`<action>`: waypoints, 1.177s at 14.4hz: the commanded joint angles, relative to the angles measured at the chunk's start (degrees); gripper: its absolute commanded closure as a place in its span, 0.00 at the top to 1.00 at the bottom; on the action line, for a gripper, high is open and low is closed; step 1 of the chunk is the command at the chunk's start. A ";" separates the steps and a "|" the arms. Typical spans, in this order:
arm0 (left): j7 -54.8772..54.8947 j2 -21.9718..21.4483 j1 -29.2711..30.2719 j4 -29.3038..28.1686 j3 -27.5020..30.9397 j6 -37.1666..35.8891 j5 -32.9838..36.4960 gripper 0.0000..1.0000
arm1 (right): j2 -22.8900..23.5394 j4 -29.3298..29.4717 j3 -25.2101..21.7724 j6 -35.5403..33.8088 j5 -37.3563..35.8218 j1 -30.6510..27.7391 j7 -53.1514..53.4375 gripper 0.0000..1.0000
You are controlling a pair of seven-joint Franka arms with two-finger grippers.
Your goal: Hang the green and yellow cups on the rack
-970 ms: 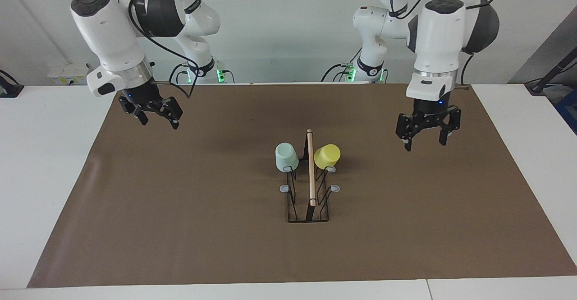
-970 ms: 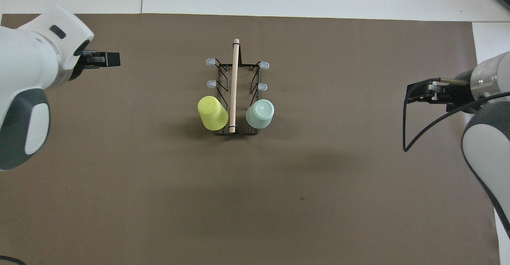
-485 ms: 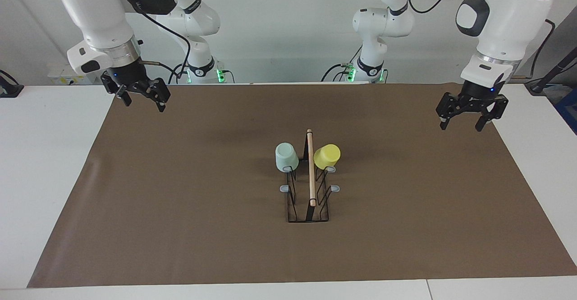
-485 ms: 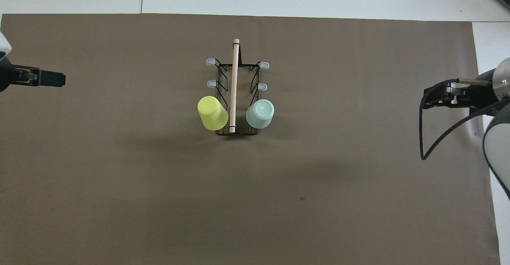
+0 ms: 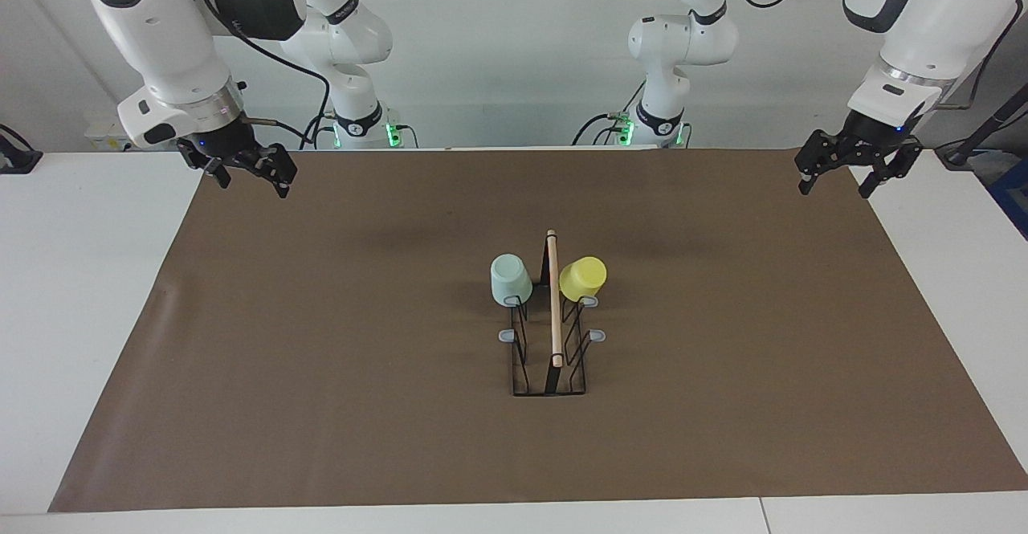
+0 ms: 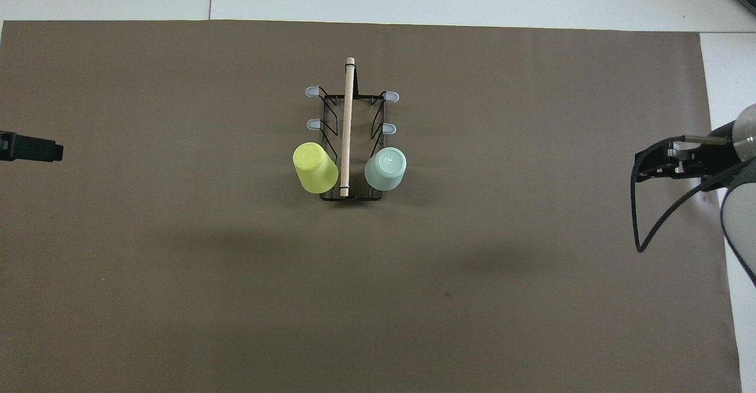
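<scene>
The black wire rack [image 5: 554, 309] [image 6: 347, 121] with its wooden rod stands mid-mat. A pale green cup [image 5: 510, 279] [image 6: 386, 169] and a yellow cup [image 5: 583, 278] [image 6: 315, 168] sit upside down on its two prongs nearest the robots, green on the right arm's side and yellow on the left arm's. My right gripper [image 5: 254, 185] [image 6: 649, 165] hangs open and empty over the mat's edge at the right arm's end. Over the edge at the left arm's end hangs my left gripper [image 5: 834, 190], open and empty. Only one dark fingertip [image 6: 32, 149] of it shows in the overhead view.
A brown mat [image 5: 321, 357] covers most of the white table [image 5: 80, 277]. Several grey-tipped prongs [image 6: 313, 124] on the rack's half farther from the robots carry nothing. Both arms stand well apart from the rack.
Both grippers have drawn away from the rack, each out toward its own end of the table, and have risen. The cups and the rack have stayed put.
</scene>
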 commanded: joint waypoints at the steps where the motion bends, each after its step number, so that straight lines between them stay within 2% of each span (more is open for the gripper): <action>1: 1.02 0.30 0.15 4.28 -0.23 -5.98 -0.88 1.00 | -1.30 -0.43 0.52 -0.01 -0.76 -0.24 -3.36 1.00; 2: 0.93 0.38 -0.29 5.17 -0.23 -7.22 -0.88 1.00 | -1.12 0.54 -0.70 -1.32 -0.94 1.51 -3.54 1.00; 4: 0.75 0.39 0.14 6.49 -1.10 -9.24 -0.88 1.00 | -1.03 0.99 -6.40 -2.30 -0.51 6.70 -3.28 1.00; 6: 0.75 0.82 0.23 8.42 -1.20 -11.62 -1.06 1.00 | -1.99 -0.50 -4.59 -2.73 0.02 4.44 -3.36 1.00; 9: 0.84 0.39 0.67 8.51 -1.64 -13.46 -2.37 1.00 | -2.44 -1.13 -4.05 -1.78 -0.07 4.78 -3.54 1.00; 10: 0.49 0.73 2.07 8.69 -3.29 -13.82 -2.38 1.00 | -1.83 0.18 -4.05 -1.68 -0.24 4.78 -3.54 1.00; 12: 0.23 1.35 4.79 10.79 -9.00 -14.87 -1.68 1.00 | 0.01 5.36 -4.05 -6.22 -0.33 4.60 -3.54 1.00; 15: -0.04 1.53 4.89 10.37 -9.64 -15.32 -1.59 1.00 | 0.29 5.21 -4.05 -3.80 0.28 4.78 -3.01 1.00; 17: -0.30 1.44 4.63 10.01 -9.55 -15.76 -1.24 1.00 | 0.37 5.73 -4.14 -5.45 3.00 4.87 -2.83 1.00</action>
